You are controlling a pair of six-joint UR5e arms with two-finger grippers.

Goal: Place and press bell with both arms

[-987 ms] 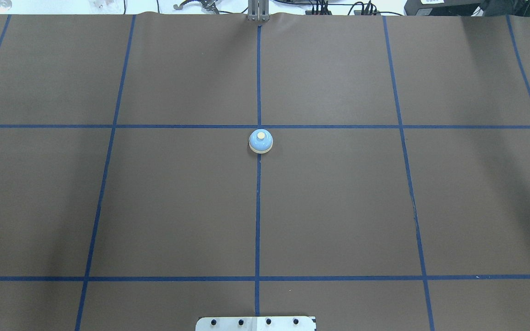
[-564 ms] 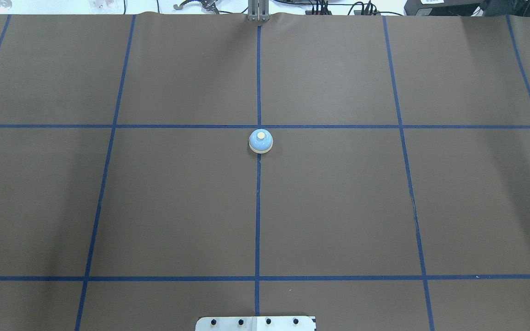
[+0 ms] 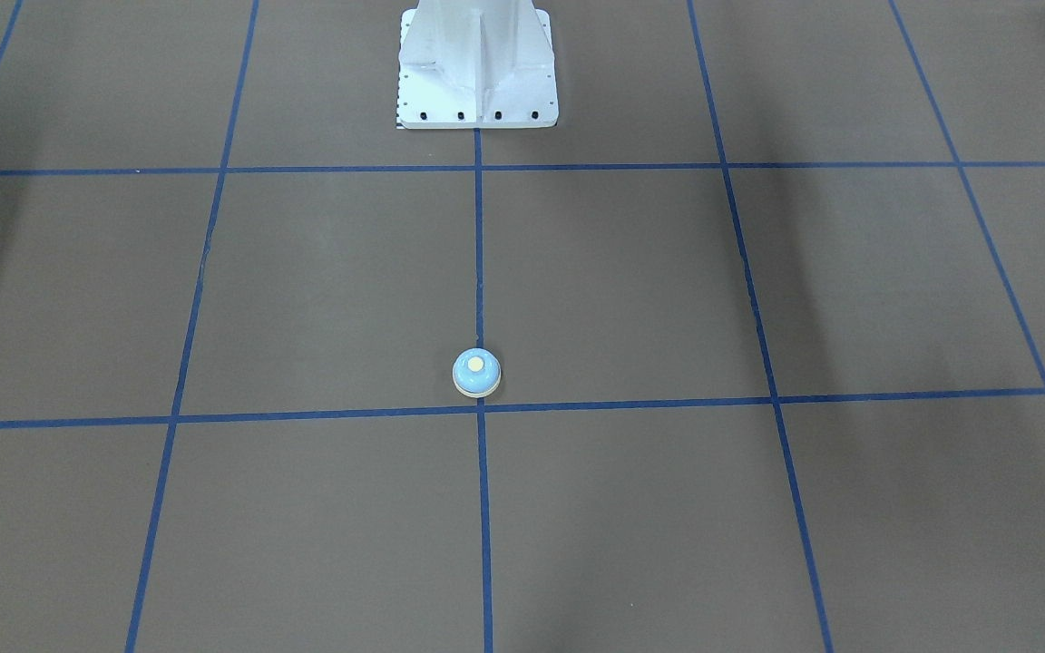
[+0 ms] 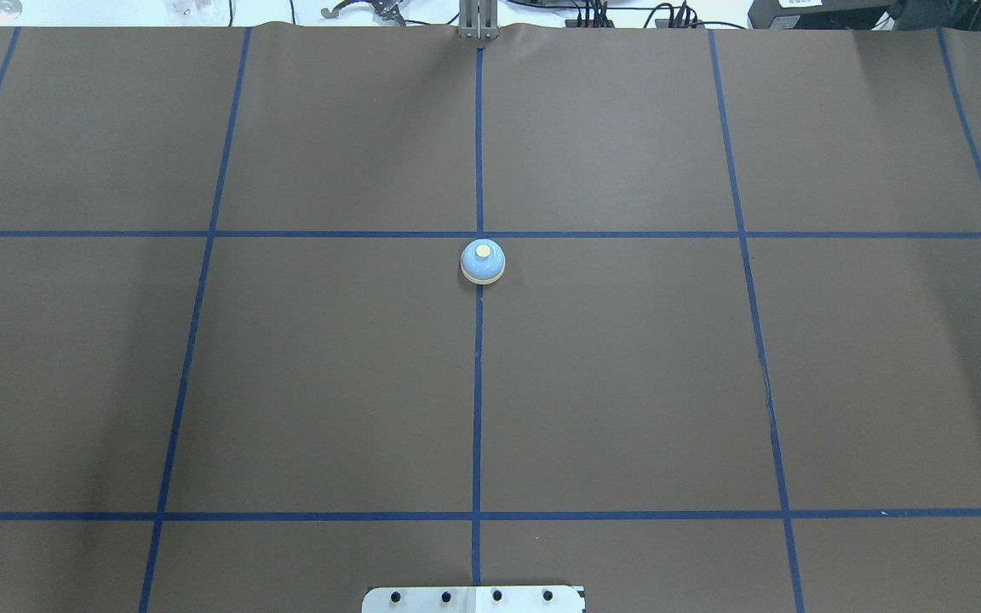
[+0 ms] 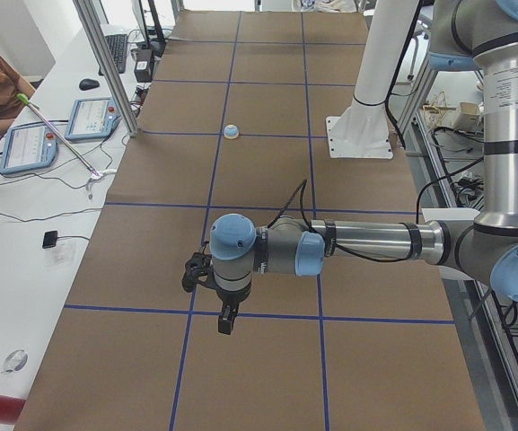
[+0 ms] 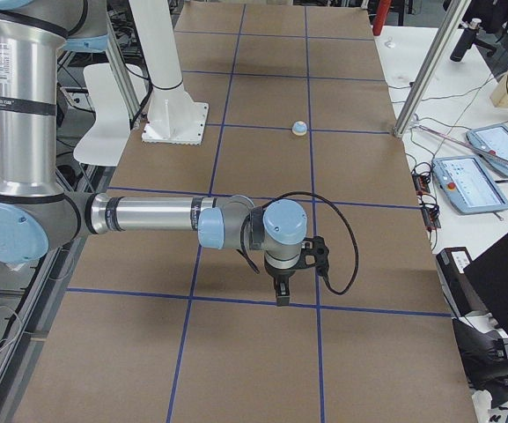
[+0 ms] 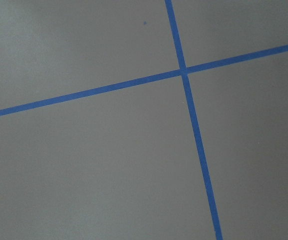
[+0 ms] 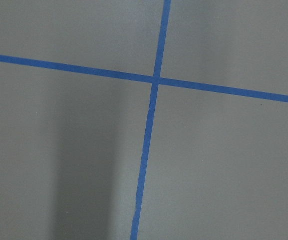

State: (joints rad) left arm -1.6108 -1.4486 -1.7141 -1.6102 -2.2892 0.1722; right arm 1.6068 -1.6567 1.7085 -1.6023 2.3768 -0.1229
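Bell (image 4: 483,260) upright on centre tape line (image 4: 477,409), just beside a crossing.
I see left gripper (image 5: 227,321) and right gripper (image 6: 282,296) hanging well apart from it; finger spread I cannot tell.

One camera looks down from behind the base (image 4: 473,599), and one faces it from across. Two look along the table (image 5: 267,90) from its ends. Wrist cameras sit close over tape (image 7: 183,72). All four far views share the bell (image 4: 483,260).
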